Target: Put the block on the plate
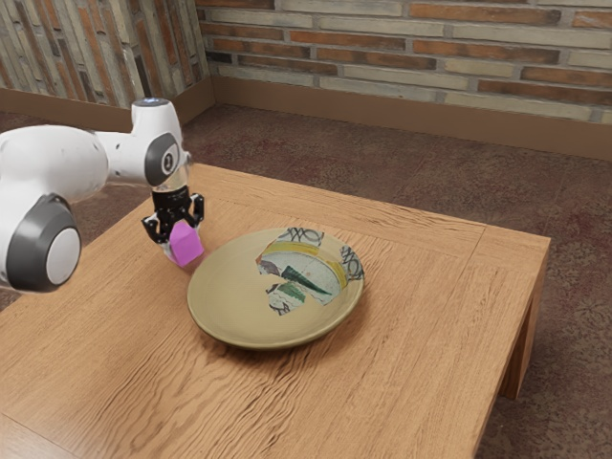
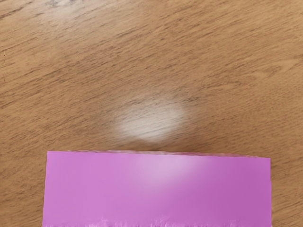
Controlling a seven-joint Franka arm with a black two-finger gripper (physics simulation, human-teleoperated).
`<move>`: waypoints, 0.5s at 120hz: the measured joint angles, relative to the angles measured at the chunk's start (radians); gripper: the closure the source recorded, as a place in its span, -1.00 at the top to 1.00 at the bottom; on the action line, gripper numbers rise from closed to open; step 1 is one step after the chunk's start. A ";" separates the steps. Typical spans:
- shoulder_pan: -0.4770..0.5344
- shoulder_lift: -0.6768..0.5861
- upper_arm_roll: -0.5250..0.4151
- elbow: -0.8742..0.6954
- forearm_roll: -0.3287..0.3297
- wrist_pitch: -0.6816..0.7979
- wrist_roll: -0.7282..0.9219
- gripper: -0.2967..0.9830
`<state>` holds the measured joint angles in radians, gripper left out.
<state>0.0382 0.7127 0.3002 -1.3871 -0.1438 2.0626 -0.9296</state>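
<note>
Gripping the plain pink-violet block with flat faces [image 1: 186, 247] should be easy for you, I think, because it looks stiff and rather light, and not fragile. You find it directly below the black two-part end effector [image 1: 181, 240], in between its lower parts. If the end effector is clenched on the block or is released around it, I cannot tell from these views, so please make sure of this before you raise anything.

The best place to hold it is, in my opinion, on two opposite side faces, at the middle of their height. The faces look smooth and a little shiny, so they may be slippery; a hold only near the upper edge could let the block turn or slide out. A firm and even squeeze should not harm it.

The wide, shallow, olive-beige ceramic plate with painted pattern [image 1: 228, 298] is just beside the end effector, toward the exterior view's right, on the brown wooden desk [image 1: 421, 335]. For the carrying, you should go higher than its raised rim, as a knock could chip it. Above the inner part, lower the block gently, because the glaze also may be slippery.
</note>
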 joint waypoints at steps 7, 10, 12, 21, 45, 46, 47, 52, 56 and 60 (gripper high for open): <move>0.000 -0.007 0.012 0.006 0.002 -0.006 0.000 -0.02; 0.000 -0.013 0.014 0.007 0.003 -0.008 0.000 -0.03; 0.000 -0.019 0.015 0.007 0.004 -0.010 0.000 -0.04; -0.002 -0.063 0.016 0.004 0.005 -0.019 -0.001 -0.08; -0.038 -0.161 0.005 -0.044 0.005 -0.039 -0.003 -0.15; -0.043 -0.165 0.005 -0.048 0.005 -0.039 -0.003 -0.15; -0.047 -0.170 0.005 -0.052 0.005 -0.040 -0.003 -0.15; -0.068 -0.188 0.004 -0.071 0.004 -0.042 -0.004 -0.16; -0.089 -0.208 0.003 -0.093 0.003 -0.043 -0.004 -0.16; -0.112 -0.230 0.003 -0.116 0.002 -0.044 -0.004 -0.16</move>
<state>-0.0740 0.4824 0.3035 -1.5032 -0.1422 2.0190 -0.9337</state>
